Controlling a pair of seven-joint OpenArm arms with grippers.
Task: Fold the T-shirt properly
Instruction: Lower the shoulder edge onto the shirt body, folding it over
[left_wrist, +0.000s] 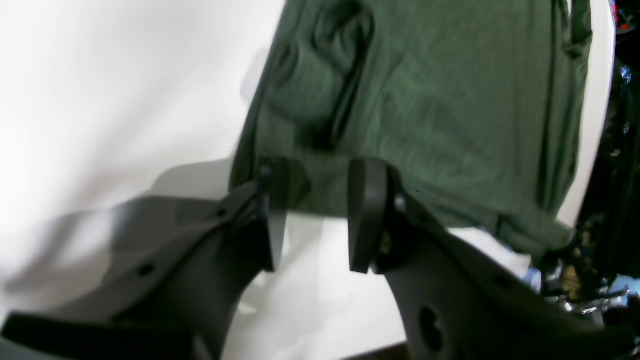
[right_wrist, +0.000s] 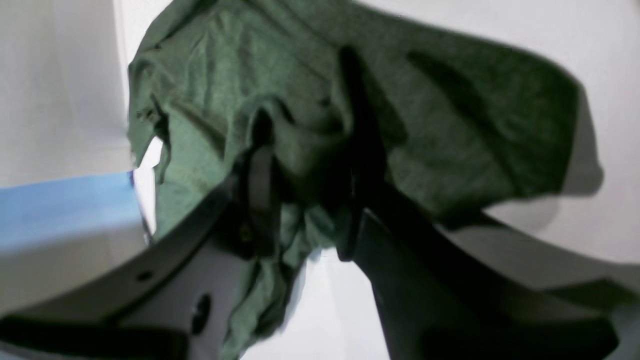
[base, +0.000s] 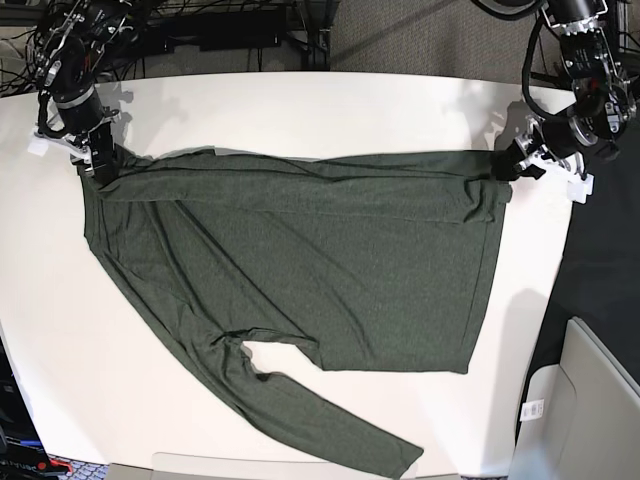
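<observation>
Tabletop (base: 300, 110) of smooth matte white carries the dark olive-green heathered knit T-shirt (base: 300, 260) — thin, soft, spread wide across it, one long sleeve trailing toward the near edge, wrinkles bunched at both far corners. The left gripper (left_wrist: 317, 200) stands with black fingers spread at the hem, nothing between them. The right gripper (right_wrist: 310, 165) has fingers parted — bunched fabric lies between.

Matt heathered knit T-shirt (base: 300, 270)
</observation>
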